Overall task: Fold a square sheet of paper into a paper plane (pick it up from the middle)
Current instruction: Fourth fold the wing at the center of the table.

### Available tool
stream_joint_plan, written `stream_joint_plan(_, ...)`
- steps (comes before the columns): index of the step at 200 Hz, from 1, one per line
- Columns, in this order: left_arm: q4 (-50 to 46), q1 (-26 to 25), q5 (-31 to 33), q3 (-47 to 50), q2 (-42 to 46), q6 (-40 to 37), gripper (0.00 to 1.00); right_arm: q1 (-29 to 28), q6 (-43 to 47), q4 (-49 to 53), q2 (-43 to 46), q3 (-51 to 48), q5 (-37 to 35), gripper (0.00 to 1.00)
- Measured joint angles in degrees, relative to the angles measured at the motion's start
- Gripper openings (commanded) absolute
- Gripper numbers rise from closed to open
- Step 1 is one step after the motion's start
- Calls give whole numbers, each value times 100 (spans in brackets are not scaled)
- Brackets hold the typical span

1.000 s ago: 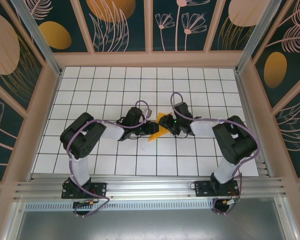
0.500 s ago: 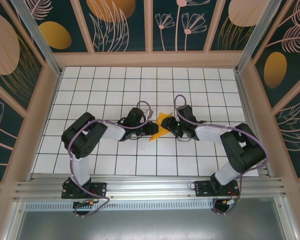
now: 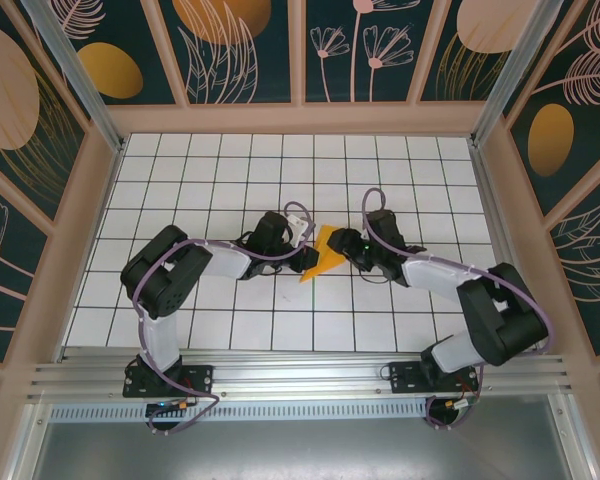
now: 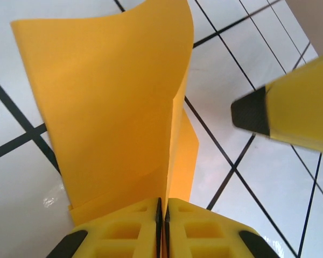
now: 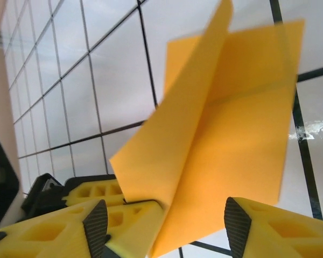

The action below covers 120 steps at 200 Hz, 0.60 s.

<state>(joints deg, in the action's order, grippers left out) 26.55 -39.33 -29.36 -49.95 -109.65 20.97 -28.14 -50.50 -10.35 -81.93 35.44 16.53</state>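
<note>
While upright, folded paper sheet pinched in left hand, right hand spread wide beside it.

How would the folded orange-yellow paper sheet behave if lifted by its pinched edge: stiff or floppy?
Probably floppy: the folded orange-yellow paper sheet curls at its free edge above the shut left gripper. Likely light: one edge pinch holds it up. Its crease may add stiffness.
</note>
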Motion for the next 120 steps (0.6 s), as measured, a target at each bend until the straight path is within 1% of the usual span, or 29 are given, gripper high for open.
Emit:
stream_joint_plan(27, -22, 0, -219, -74, 22, -321, 13, 44, -85, -20, 258, -46, -15, 66)
stream_joint_plan(57, -20, 0, -369, -157, -7, -326, 14, 46, -87, -17, 208, -46, 9, 66)
stream_joint_plan(81, 24, 0, -498, -247, -166, -68, 15, 46, -85, -11, 61, -46, 11, 64)
stream_joint_plan(120, 144, 0, -824, -319, -592, 651, 15, 46, -79, 9, -96, -48, 7, 60)
